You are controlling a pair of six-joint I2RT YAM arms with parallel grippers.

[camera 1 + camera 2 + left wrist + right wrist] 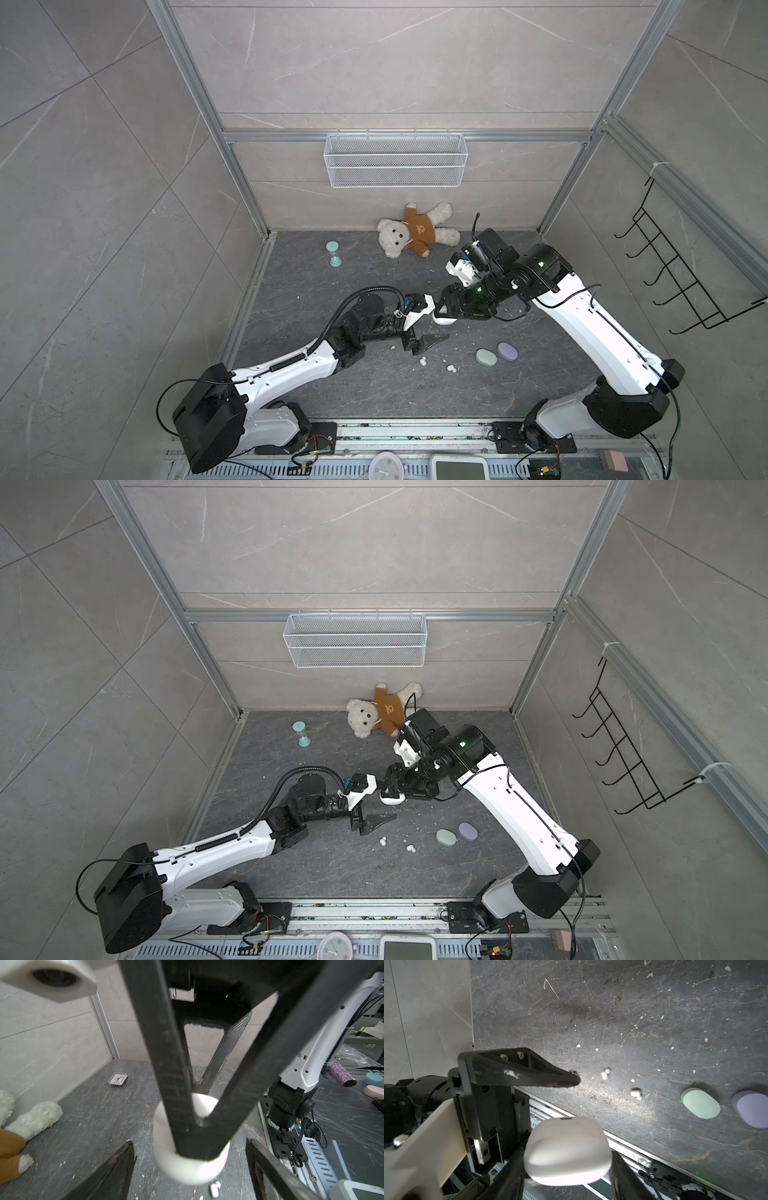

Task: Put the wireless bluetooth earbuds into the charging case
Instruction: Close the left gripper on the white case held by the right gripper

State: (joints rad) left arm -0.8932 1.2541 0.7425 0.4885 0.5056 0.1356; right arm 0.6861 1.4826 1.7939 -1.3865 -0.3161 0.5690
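Note:
My right gripper [441, 311] [389, 790] [566, 1169] is shut on a white charging case [444, 320] [392, 799] [191, 1161] [566, 1147], held above the dark table near its middle. The case's lid looks closed. My left gripper [441, 327] [389, 808] [189, 1142] is open right beside it, its jaws standing either side of the case without visibly touching. Two white earbuds [423, 361] [450, 368] [382, 840] [411, 848] [604, 1074] [636, 1093] lie on the table just in front; one earbud [215, 1187] shows in the left wrist view.
A mint green case [486, 357] [700, 1103] and a lilac case [507, 351] [751, 1110] lie shut to the right of the earbuds. A teddy bear [415, 232] and an hourglass [333, 253] sit at the back. A wire basket [395, 160] hangs on the wall. White crumbs dot the table.

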